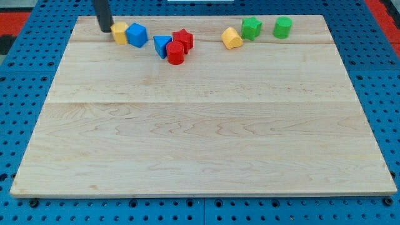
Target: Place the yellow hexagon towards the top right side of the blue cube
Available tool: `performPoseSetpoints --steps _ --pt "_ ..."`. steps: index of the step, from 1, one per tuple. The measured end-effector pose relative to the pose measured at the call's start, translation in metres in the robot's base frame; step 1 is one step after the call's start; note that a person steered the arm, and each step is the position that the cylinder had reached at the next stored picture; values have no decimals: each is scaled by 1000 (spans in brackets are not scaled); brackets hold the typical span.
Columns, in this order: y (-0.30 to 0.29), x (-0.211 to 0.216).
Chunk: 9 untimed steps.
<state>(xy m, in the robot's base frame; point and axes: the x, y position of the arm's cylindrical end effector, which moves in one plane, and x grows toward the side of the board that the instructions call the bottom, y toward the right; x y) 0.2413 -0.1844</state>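
Observation:
My tip (105, 29) is near the board's top left corner, touching or almost touching the left side of a yellow block (119, 32) whose shape is hard to make out. That yellow block rests against the left side of the blue cube (137, 35). A second yellow block (232, 38), with a rounded, heart-like outline, lies far to the right of the cube near the view's top.
A blue triangle (162, 45), a red star-like block (183, 39) and a red cylinder (175, 54) cluster just right of the blue cube. A green star-like block (251, 28) and a green cylinder (282, 27) sit at the top right. The wooden board (200, 144) lies on a blue pegboard.

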Motion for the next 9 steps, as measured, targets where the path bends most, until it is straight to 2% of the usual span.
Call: performPoseSetpoints --steps 1,2,3,4,6,8,9 --pt "32 0" --pt "37 -17" --pt "2 -10" --pt "14 18" --pt "80 4" --pt "87 -37" --pt "118 -32"
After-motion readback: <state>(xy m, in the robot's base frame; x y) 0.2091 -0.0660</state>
